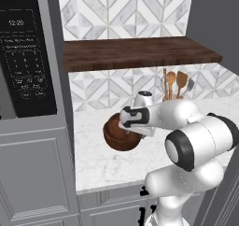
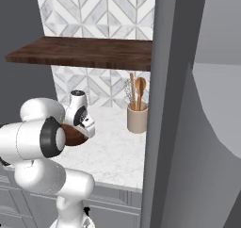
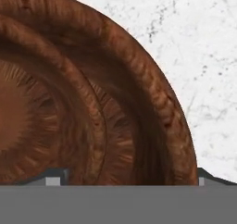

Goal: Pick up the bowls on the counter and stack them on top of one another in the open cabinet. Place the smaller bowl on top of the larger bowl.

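1. The larger bowl [image 1: 120,135] sits on the counter [image 1: 107,164], in front of the tiled backsplash and left of the utensil crock [image 2: 137,119].
2. In the hand view, two concentric wooden rims show: an outer thick rim [image 3: 157,102] and an inner ring that appears to be the smaller bowl [image 3: 41,112] resting inside the larger one. Whether they touch cannot be confirmed.
3. The gripper [image 1: 138,130] is low over the right side of the larger bowl, the hand tilted down toward it.
4. Finger tips barely show at the bottom of the hand view, one on each side of the outer rim; whether the jaws are clamped on the wood or merely apart around it cannot be told.
5. The open cabinet [image 1: 140,52], a dark wooden shelf, runs above the counter and well above the bowls.
6. A microwave panel [image 1: 23,57] stands to the left.
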Controlling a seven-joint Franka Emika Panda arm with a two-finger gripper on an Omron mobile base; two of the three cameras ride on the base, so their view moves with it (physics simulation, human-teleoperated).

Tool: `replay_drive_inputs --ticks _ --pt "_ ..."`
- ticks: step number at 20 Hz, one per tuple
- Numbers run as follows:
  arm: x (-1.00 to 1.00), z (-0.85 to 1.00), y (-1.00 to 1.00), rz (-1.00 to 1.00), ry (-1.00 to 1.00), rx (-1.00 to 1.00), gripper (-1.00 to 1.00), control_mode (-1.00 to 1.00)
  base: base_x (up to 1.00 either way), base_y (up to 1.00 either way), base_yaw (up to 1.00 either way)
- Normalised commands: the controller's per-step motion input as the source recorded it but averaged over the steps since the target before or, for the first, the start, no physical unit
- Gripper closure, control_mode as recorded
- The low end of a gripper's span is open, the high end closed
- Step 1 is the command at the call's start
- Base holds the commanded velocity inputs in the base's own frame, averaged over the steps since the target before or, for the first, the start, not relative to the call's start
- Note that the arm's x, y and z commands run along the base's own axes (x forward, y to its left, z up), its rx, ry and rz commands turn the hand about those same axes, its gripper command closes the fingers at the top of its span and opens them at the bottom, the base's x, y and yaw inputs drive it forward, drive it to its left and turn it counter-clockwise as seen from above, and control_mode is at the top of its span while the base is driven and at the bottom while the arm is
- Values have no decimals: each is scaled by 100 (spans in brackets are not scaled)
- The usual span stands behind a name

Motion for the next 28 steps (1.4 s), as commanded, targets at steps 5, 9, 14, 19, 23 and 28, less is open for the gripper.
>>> replay_drive_inputs --ticks 5,9,14,19,23,28 --pt "0 -17 3 1 0 -2 100 -100 0 0 0" --pt "-18 -16 0 0 0 -2 100 -100 0 0 0" --pt "-67 62 0 0 -27 0 100 -100 0 0 0" --pt "-80 100 -9 -1 -39 0 100 -100 0 0 0" --pt "-86 100 -48 -4 -44 1 100 -100 0 0 0" --pt "-51 100 -44 -1 -40 5 100 -100 0 0 0"
